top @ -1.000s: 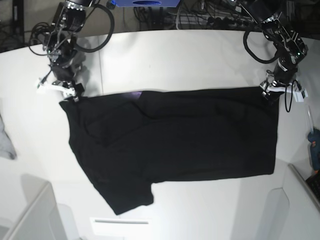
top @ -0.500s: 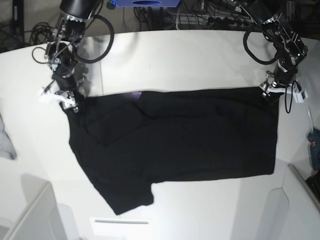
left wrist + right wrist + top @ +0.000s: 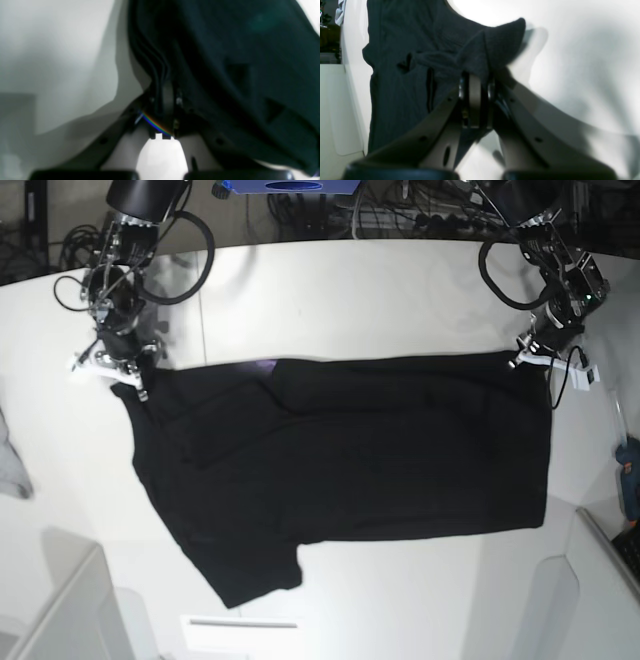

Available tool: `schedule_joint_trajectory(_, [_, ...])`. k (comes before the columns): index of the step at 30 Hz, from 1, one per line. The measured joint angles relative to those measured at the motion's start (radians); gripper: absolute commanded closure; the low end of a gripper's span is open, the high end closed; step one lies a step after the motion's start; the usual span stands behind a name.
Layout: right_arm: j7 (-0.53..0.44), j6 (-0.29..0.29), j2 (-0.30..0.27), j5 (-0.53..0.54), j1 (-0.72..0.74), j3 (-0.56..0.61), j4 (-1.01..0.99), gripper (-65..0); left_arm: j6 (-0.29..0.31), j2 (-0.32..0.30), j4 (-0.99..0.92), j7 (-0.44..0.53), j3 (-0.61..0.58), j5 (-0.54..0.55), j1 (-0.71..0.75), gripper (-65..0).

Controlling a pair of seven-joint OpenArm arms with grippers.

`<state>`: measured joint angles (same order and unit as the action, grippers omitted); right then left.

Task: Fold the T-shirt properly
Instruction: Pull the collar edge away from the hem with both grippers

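The black T-shirt [image 3: 340, 450] lies spread on the white table [image 3: 350, 300], plain side up, a sleeve hanging toward the front left. A sliver of purple print [image 3: 266, 364] shows at its far edge. My right gripper [image 3: 122, 376] is shut on the shirt's far left corner; the right wrist view shows the cloth [image 3: 480, 55] pinched between the fingers [image 3: 475, 82]. My left gripper [image 3: 535, 363] is shut on the far right corner; the left wrist view shows black cloth [image 3: 225, 62] bunched between the closed fingers [image 3: 162, 105].
A small light-grey cloth [image 3: 10, 460] lies at the table's left edge. A blue box [image 3: 290, 185] and cables sit beyond the far edge. A teal tool [image 3: 628, 470] lies at the right edge. Grey bins stand at the front left [image 3: 60, 610] and front right [image 3: 590, 590].
Both grippers have closed on the shirt's far corners. The far edge is about as straight as before.
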<state>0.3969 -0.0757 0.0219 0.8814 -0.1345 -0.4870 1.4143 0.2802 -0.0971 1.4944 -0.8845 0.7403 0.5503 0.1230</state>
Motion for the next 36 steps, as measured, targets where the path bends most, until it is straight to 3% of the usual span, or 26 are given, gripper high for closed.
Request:
schedule_joint_trajectory(5, [0.066, -0.068, 0.002, 0.0, -0.003, 0.0, 0.107, 0.0, -0.008, -0.029, 0.084, -0.129, 0.005, 0.0, -0.006, 0.0])
schedule_joint_trajectory(12, [0.217, -0.182, 0.003, -0.004, 0.029, -0.005, 0.256, 0.0, -0.003, -0.04, 0.225, -0.154, 0.011, 0.005, -0.01, 0.0])
schedule_joint_trajectory(16, [0.277, -0.26, -0.008, 0.002, 0.05, -0.009, 0.33, 0.0, 0.0, -0.04, 0.226, -0.272, 0.059, 0.008, -0.047, 0.0])
schedule_joint_trajectory(17, [0.293, -0.294, -0.009, 0.0, 0.061, -0.009, 0.331, 0.0, 0.0, -0.045, 0.228, -0.28, 0.077, 0.006, -0.055, 0.0])
schedule_joint_trajectory(24, [0.33, -0.381, -0.04, 0.002, 0.064, -0.009, 0.327, 0.0, 0.0, -0.058, 0.23, -0.29, 0.086, 0.005, -0.051, 0.0])
schedule_joint_trajectory(36, [0.442, -0.381, -0.045, 0.008, -0.004, -0.06, 0.374, 0.0, 0.0, -0.086, 0.23, -0.289, 0.092, 0.016, 0.087, 0.0])
